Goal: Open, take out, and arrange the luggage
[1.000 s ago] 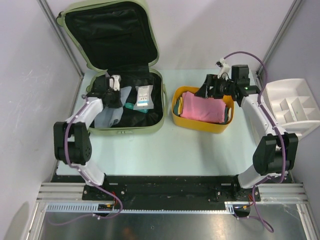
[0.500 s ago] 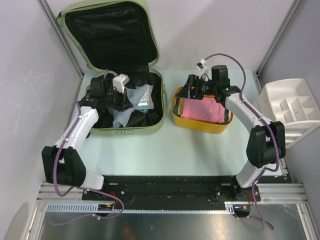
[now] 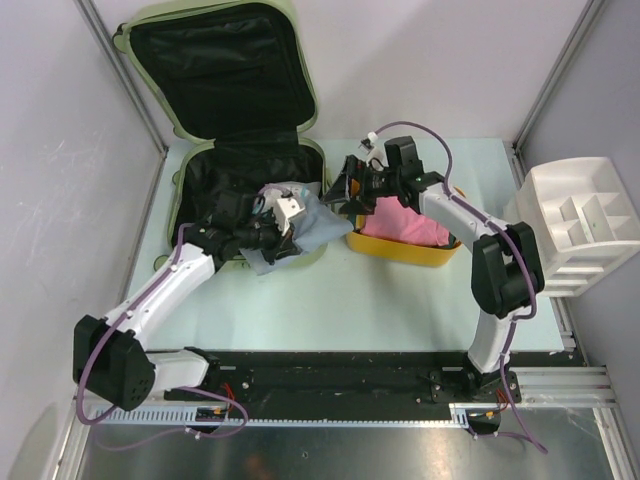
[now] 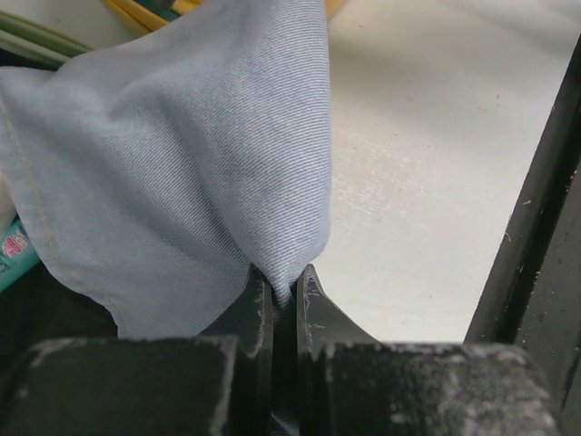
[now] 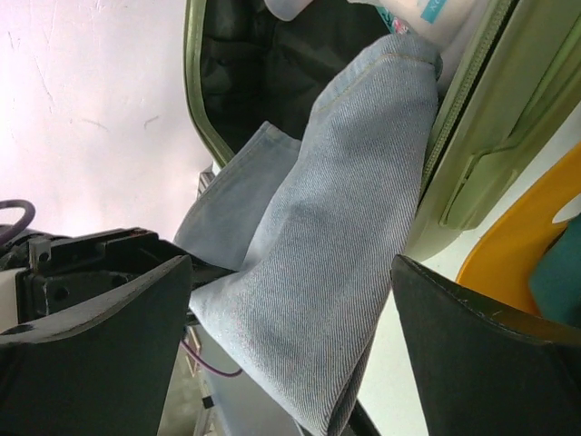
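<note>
Walled on three sides by pale lilac panels, with grey metal posts at the far corners. Floored by a pale mint table, edged near the arms by a black rail.

Holds the luggage at the far left of the table, open, lid upright against the back panel, black lining showing. Has a white organizer tray at the right edge. Has a yellow tub just right of the luggage, with a pink cloth inside.

Shows the left gripper clenched on a fold of light blue denim cloth, over the luggage's near right corner. Shows the right gripper spread wide, denim hanging between its fingers, contact unclear.
</note>
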Tool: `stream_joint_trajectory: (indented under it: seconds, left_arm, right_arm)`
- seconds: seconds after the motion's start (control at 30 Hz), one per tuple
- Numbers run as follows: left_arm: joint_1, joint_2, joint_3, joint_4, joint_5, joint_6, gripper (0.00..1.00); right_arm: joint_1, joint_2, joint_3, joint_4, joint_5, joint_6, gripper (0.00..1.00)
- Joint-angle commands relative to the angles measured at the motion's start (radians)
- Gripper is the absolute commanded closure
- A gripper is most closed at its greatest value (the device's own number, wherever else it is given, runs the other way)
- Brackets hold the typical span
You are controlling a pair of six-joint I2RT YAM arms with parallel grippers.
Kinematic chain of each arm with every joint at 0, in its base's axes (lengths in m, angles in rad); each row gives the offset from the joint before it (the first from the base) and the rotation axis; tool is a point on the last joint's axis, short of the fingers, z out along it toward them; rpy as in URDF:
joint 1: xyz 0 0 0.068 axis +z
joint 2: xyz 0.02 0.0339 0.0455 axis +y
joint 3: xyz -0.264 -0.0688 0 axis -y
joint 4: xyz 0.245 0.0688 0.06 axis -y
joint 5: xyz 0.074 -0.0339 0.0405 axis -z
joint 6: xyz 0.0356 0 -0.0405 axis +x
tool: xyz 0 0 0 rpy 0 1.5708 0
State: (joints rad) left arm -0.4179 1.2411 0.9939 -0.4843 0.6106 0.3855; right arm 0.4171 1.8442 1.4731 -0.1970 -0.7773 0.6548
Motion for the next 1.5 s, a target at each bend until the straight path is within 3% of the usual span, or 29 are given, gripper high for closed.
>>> stream_joint_trajectory:
  seconds: [0.0, 0.3, 0.77, 0.87, 0.97, 1.0, 1.07, 1.1, 1.17, 1.2, 1.23, 1.3, 1.47]
  left_arm:
    - [-0.03, -0.051, -0.004, 0.029, 0.067, 0.101, 1.0]
    - [-0.045, -0.1, -0.057, 0.033, 0.044, 0.165, 1.0]
    - [-0.058, -0.154, -0.098, 0.033, 0.026, 0.191, 1.0]
    - [-0.059, -0.155, -0.103, 0.035, 0.021, 0.202, 1.0]
    - [-0.059, -0.155, -0.106, 0.039, 0.02, 0.204, 1.0]
    - [-0.061, -0.155, -0.106, 0.038, 0.014, 0.201, 1.0]
    - [-0.059, -0.155, -0.098, 0.036, -0.006, 0.171, 0.84]
    - [-0.055, -0.16, -0.092, 0.036, -0.029, 0.15, 0.61]
    - [0.01, -0.17, -0.068, 0.035, -0.008, 0.043, 0.34]
    - [0.043, -0.176, -0.058, 0.035, 0.038, -0.047, 0.14]
    - [0.106, -0.175, -0.034, 0.033, 0.052, -0.092, 0.06]
    - [0.168, -0.173, -0.012, 0.032, 0.083, -0.172, 0.0]
    - [0.364, -0.123, -0.003, 0.033, 0.086, -0.379, 0.0]
  right_arm:
    - [0.008, 0.026, 0.081, -0.103, -0.004, -0.041, 0.05]
    - [0.006, 0.006, 0.174, -0.427, 0.086, -0.238, 0.04]
    - [0.086, 0.096, 0.156, -0.335, -0.14, -0.126, 0.02]
    - [0.091, 0.098, 0.141, -0.317, -0.165, -0.101, 0.1]
    - [0.091, 0.098, 0.138, -0.292, -0.165, -0.081, 0.38]
    - [0.083, 0.093, 0.145, -0.289, -0.16, -0.08, 0.57]
    - [0.071, 0.084, 0.159, -0.271, -0.143, -0.083, 0.75]
    - [0.06, 0.072, 0.168, -0.271, -0.136, -0.089, 0.95]
    - [0.046, 0.056, 0.203, -0.269, -0.106, -0.109, 1.0]
    - [0.04, 0.049, 0.214, -0.269, -0.1, -0.113, 1.0]
    - [0.025, 0.027, 0.22, -0.257, -0.077, -0.121, 1.0]
    - [0.006, 0.003, 0.21, -0.245, -0.051, -0.119, 1.0]
    - [-0.047, -0.037, 0.139, -0.228, 0.01, -0.142, 1.0]
